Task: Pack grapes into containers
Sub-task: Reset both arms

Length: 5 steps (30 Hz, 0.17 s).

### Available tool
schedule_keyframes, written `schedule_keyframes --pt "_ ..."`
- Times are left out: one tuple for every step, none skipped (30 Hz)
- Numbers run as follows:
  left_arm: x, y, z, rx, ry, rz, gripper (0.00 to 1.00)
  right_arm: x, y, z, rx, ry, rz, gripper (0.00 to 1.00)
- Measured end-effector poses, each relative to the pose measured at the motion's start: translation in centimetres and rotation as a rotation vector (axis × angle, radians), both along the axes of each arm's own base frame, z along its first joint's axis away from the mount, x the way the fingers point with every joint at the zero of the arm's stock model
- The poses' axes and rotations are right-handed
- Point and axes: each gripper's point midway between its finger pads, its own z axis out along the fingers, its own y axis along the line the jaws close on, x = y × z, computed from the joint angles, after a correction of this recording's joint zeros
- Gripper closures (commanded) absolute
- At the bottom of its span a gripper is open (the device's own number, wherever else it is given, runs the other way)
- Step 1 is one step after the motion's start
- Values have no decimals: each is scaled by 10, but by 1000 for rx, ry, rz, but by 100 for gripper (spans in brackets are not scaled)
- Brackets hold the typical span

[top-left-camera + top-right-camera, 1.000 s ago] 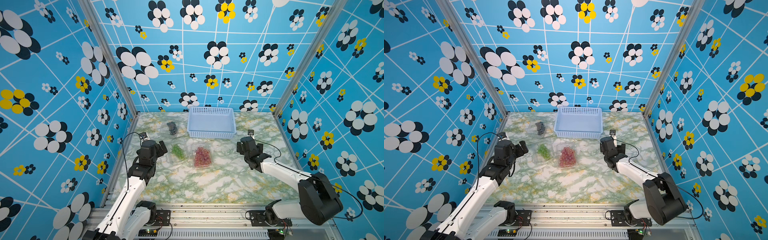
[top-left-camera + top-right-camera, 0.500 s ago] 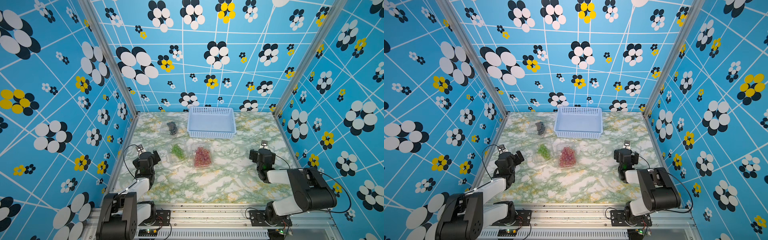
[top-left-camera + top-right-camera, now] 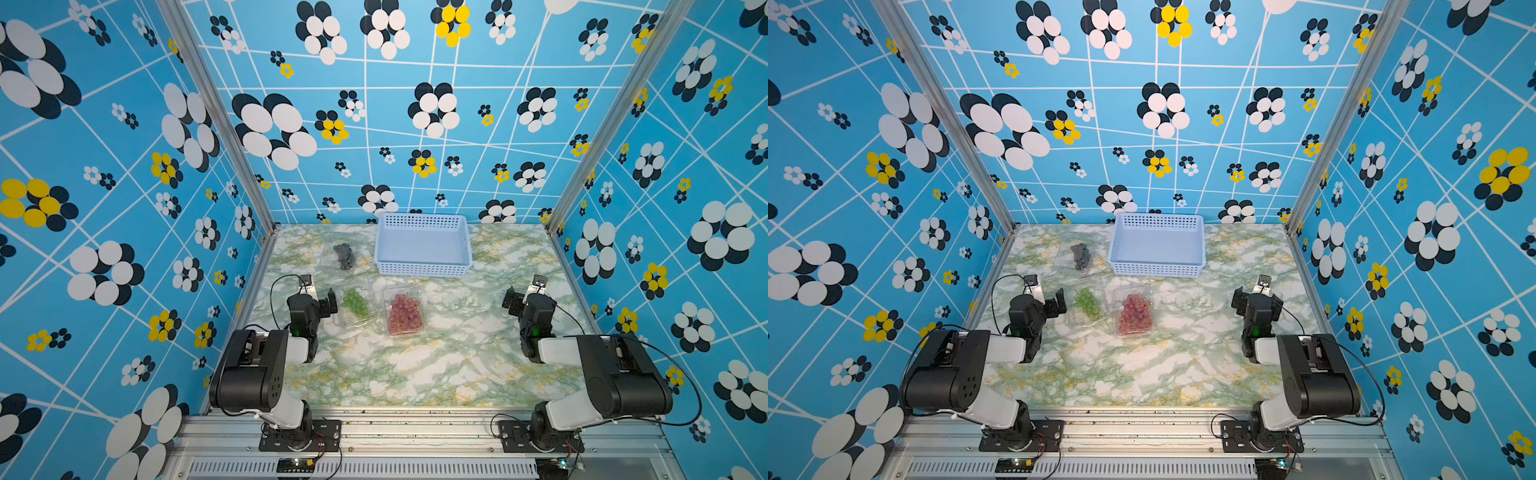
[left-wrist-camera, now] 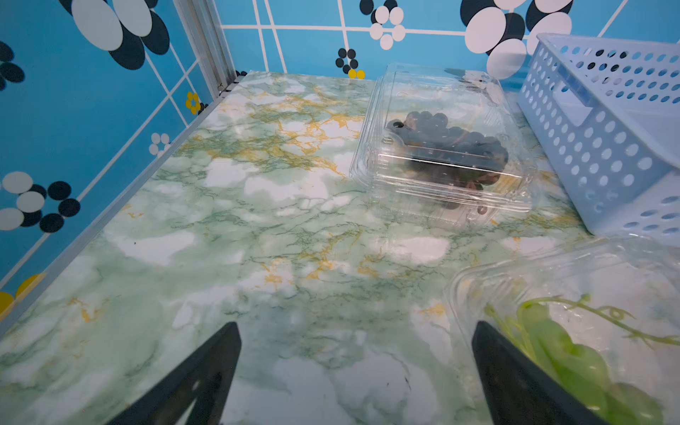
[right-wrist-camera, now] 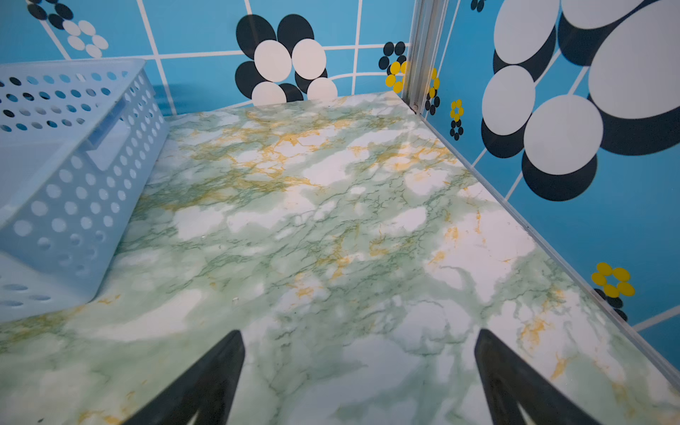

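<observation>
Holding nothing: left jaws and right jaws both wide open, at counter (image 3: 415, 365) 9 and 3 o'clock.
Green grapes (image 3: 354, 301) 10 o'clock, red grapes (image 3: 405, 312) centre, dark grapes (image 3: 345, 254) 11 o'clock, each in own clear container (image 4: 404, 206); dark one's lid looks shut.

Tabletop (image 3: 415, 365) free in front, right; basket (image 3: 422, 270) rear, 3 containers (image 3: 386, 328) left.

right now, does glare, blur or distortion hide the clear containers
In both top views the wide lens bows the wall lines and the clear container around the dark grapes barely shows; in the left wrist view glare streaks its lid and the near green grapes look soft; in the right wrist view the basket blurs slightly.
</observation>
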Motion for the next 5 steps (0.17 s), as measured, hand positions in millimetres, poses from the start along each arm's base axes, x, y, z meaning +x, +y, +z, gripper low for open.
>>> schedule_keyframes --pt "0 0 1 3 -4 -1 1 0 1 0 0 1 2 1" --pt "1 0 1 3 -6 -2 1 0 1 -1 0 3 3 1" --pt "1 0 2 5 -7 -2 1 0 2 -2 0 8 7 1" --pt "1 0 2 6 -8 -2 0 0 3 -2 -1 13 11 1" --pt "1 0 2 6 -7 -2 1 1 5 -3 -2 16 15 1"
